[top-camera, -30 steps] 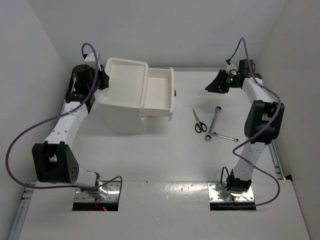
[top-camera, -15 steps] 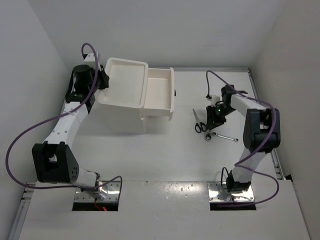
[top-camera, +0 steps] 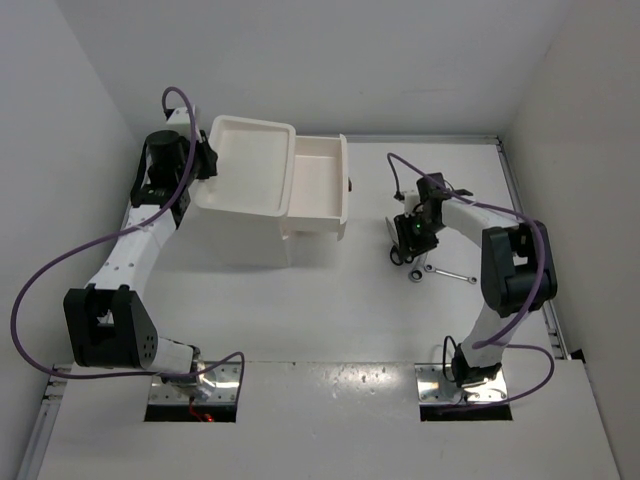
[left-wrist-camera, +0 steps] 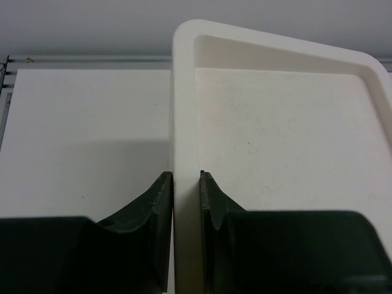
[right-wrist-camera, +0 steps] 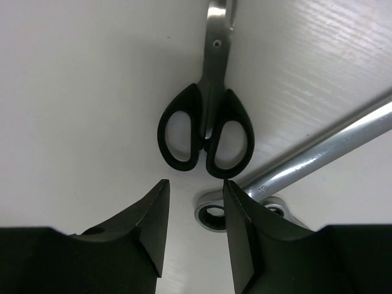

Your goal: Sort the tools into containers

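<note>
The tall white box (top-camera: 245,235) stands at back left with its shallow top tray (top-camera: 248,165) and one drawer (top-camera: 322,185) pulled out to the right. My left gripper (top-camera: 207,160) is shut on the tray's left rim (left-wrist-camera: 184,92), one finger on each side. My right gripper (top-camera: 404,250) is open, low over the table. In the right wrist view the black-handled scissors (right-wrist-camera: 206,136) lie just beyond its fingertips (right-wrist-camera: 160,196). A silver wrench (right-wrist-camera: 324,150) runs to the right, its ring end between my fingers. A second wrench (top-camera: 452,274) lies beside it. No pliers are in view.
The drawer's dark red handle (top-camera: 351,186) faces my right arm. White walls enclose the table at the back and both sides. The arm bases stand at the near edge.
My right arm has swung from the back right corner leftward and down to the scissors and wrenches. The left arm has not moved.
</note>
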You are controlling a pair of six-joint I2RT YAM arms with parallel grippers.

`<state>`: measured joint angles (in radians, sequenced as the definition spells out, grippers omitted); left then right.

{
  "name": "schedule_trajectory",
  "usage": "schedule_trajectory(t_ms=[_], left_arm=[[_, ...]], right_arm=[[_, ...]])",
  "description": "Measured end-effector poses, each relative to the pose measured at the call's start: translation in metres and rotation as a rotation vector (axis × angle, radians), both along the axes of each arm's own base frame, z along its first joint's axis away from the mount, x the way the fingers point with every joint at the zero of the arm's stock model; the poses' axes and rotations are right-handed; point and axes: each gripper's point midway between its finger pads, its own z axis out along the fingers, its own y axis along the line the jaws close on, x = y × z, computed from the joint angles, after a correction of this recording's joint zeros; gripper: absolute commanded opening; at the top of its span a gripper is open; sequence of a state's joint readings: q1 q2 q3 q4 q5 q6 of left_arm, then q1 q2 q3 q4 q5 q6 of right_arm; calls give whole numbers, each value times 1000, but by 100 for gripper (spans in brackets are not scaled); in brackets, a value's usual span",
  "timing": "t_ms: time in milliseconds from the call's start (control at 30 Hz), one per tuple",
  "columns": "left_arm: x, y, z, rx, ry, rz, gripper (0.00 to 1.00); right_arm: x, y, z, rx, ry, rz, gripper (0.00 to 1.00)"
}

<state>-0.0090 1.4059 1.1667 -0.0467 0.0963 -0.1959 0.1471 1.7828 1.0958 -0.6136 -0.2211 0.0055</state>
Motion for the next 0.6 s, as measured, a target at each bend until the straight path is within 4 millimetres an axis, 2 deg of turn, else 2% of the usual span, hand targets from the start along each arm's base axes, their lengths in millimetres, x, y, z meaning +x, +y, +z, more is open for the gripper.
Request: schedule_trajectory(t_ms=[200, 533, 600], left_arm=[[0, 0, 0, 0, -1, 0, 0], [1, 0, -1, 1, 2, 1, 0], [1, 0, -1, 1, 2, 1, 0]], right_arm=[[9, -2, -1, -16, -31, -31, 41], [6, 10, -23, -30, 26, -15, 41], [9, 13, -23, -31, 25, -15, 38]])
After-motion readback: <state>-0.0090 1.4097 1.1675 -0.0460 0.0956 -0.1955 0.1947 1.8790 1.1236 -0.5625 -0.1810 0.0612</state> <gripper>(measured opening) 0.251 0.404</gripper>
